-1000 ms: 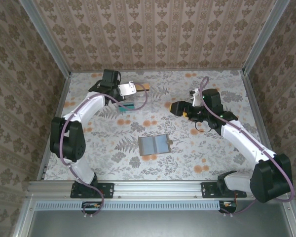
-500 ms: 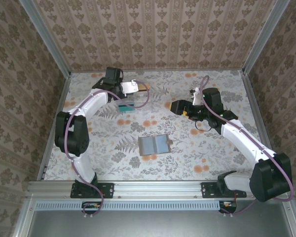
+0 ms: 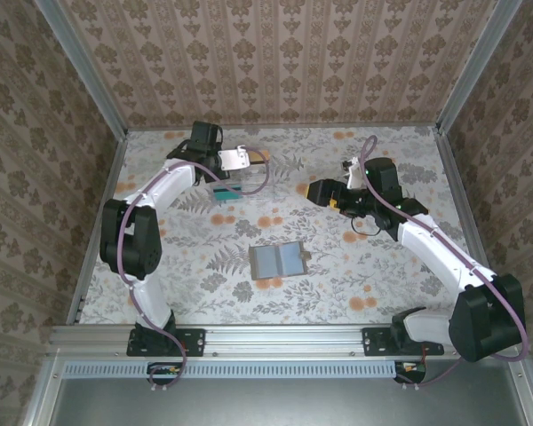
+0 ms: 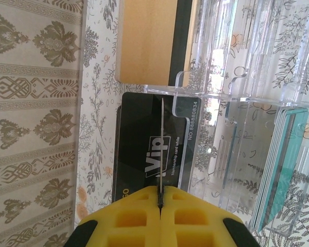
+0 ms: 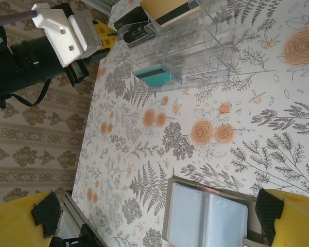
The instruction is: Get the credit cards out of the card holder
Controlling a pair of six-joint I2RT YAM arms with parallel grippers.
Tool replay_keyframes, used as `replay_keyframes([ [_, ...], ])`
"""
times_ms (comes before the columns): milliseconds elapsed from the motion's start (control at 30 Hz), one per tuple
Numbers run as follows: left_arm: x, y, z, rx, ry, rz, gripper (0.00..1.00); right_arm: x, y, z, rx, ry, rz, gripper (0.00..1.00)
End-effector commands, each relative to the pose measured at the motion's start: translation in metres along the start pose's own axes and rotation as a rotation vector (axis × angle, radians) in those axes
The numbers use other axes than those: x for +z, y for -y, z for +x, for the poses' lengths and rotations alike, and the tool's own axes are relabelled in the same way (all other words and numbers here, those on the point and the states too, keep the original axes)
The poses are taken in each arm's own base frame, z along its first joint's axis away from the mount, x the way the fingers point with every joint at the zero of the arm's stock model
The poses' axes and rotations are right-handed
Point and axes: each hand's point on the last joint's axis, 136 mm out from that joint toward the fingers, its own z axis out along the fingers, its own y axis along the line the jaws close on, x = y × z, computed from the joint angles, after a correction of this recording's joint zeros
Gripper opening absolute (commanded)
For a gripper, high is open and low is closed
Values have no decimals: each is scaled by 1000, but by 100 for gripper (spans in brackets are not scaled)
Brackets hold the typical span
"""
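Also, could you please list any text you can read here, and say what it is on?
"Vip": black card in the clear tray.
"NO 888880834": same card, digits uncertain.
"Membership card": same card; the next word is too small to read.
"60": same card, cut off.
Gold card, teal cards, thin card edge-on in the left tool: nothing readable.

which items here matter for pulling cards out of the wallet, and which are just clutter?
Job: wallet, open flat mid-table; thin card pinched edge-on in the shut left gripper; clear tray below it.
Lying about: black VIP card, gold card and teal cards in the tray's slots.
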Motion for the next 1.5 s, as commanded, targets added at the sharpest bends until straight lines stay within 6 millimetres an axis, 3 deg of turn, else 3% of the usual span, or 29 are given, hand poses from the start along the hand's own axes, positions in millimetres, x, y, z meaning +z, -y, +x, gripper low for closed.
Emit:
replay_keyframes([
  [0,-3,0,0,10,16,29,0,1,3,-3,24,6,7,100],
  [267,7,1,4,-9,4,42,0,2,4,-3,29,6,8,100],
  [633,19,-19,10,-46,-38,-33,23,2,3,-3,31,1,4,100],
  [1067,30,-43,18,-69,-88,-123,24,4,4,-3,40,1,2,100],
  [1467,27,-38,15,-73,-68,-99,36,8,6,-3,55,-4,-6,100],
])
